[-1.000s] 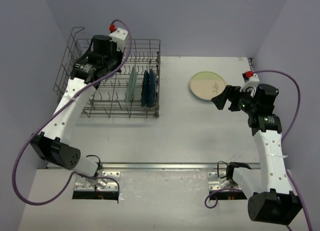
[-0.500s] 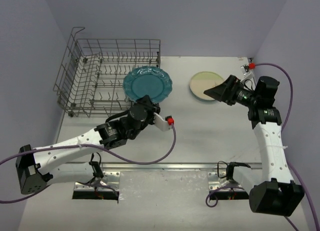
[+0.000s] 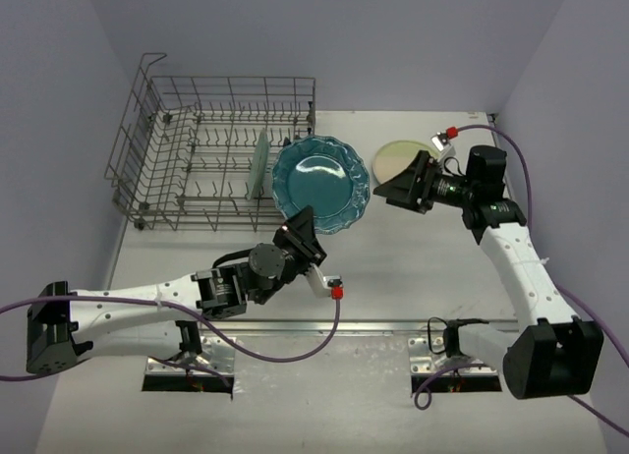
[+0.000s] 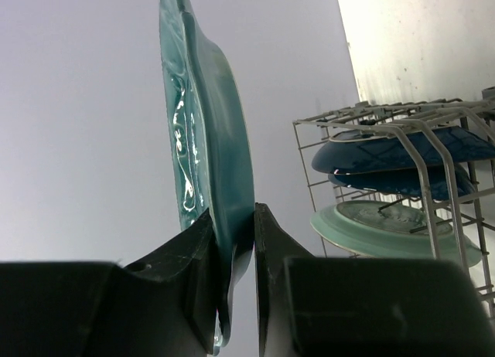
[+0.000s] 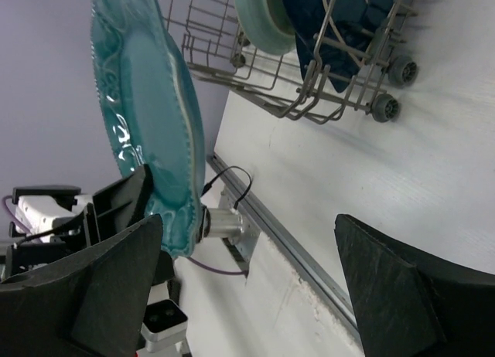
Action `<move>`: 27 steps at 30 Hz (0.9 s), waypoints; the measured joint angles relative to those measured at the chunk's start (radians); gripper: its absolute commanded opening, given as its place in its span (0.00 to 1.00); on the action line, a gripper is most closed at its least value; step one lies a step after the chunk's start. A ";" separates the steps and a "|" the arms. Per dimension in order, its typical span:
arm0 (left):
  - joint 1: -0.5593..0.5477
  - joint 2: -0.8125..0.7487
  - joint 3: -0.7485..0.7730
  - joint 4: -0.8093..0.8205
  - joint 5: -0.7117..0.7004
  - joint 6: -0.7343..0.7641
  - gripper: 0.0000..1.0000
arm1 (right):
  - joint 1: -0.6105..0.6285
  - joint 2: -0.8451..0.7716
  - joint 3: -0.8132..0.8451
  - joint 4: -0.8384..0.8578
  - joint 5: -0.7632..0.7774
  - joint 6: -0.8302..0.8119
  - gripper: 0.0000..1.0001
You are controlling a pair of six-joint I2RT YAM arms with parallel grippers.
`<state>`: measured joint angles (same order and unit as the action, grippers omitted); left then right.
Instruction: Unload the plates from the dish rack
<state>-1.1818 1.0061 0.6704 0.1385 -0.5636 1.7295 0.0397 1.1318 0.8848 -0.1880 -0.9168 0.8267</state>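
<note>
Teal scalloped plate point(image 3: 321, 184) is clear of the dish rack point(image 3: 231, 79), held just beside its right end over the counter point(image 3: 413, 267). The left tool point(image 4: 232, 241) pinches the plate's lower rim. The right tool point(image 3: 398, 184) stands spread and faces the plate, apparently positioned to receive it. A pale plate point(image 3: 260, 164) and dark blue plates point(image 4: 402, 152) sit racked.

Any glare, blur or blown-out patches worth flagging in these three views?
Left wrist: bright streaks of glare on the teal plate, the table nearly washed out, the left gripper dark and soft. Right wrist: the right gripper is two featureless black blurs, the dish rack sharp. Top external: evenly lit, sharp.
</note>
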 measured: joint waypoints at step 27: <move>-0.043 0.104 0.012 0.020 -0.042 -0.086 0.56 | 0.172 0.199 0.111 0.076 0.052 -0.016 0.00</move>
<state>-1.2244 1.1099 0.6820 0.1581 -0.6060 1.6439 0.2115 1.3308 0.9955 -0.1117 -0.8653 0.8111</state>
